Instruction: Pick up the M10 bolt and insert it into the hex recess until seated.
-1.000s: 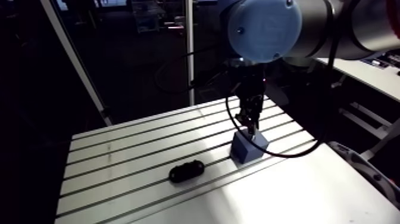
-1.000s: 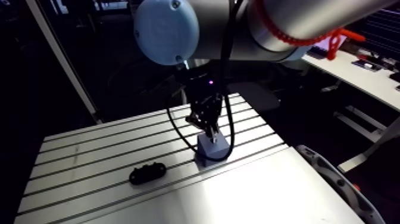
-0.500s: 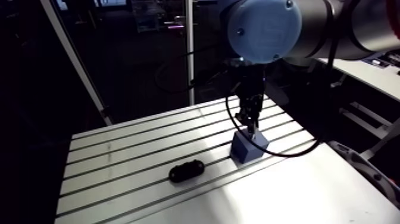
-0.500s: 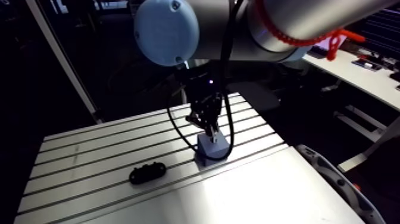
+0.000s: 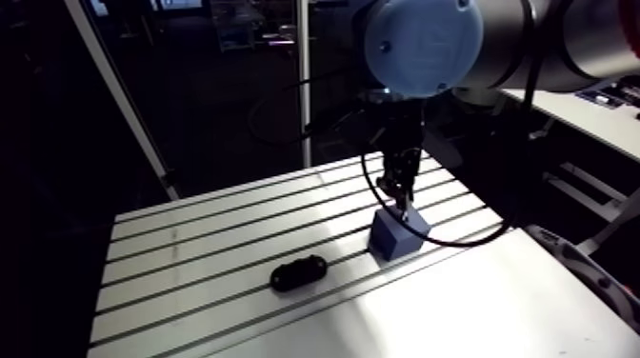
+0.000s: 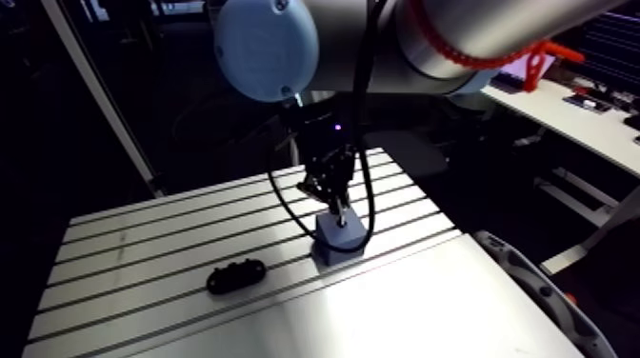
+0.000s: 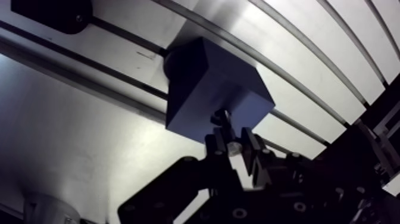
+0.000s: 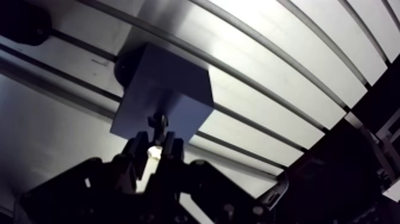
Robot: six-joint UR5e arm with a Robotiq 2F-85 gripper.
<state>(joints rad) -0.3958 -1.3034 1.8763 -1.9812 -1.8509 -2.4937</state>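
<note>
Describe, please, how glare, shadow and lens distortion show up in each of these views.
Arm view: glare whitens the near part of the slotted aluminium table, while the black oblong part shows as a silhouette. Wrist view: the table's straight slots bow into curves; the blue-grey block looks dark, and the fingers and the small dark bolt between them are backlit.

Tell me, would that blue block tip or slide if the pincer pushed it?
Probably stiff: the block has crisp, flat faces. Unlikely to tip: it looks squat and sits flat on the table. It might slide on the smooth metal, though I cannot tell whether it is fastened.
</note>
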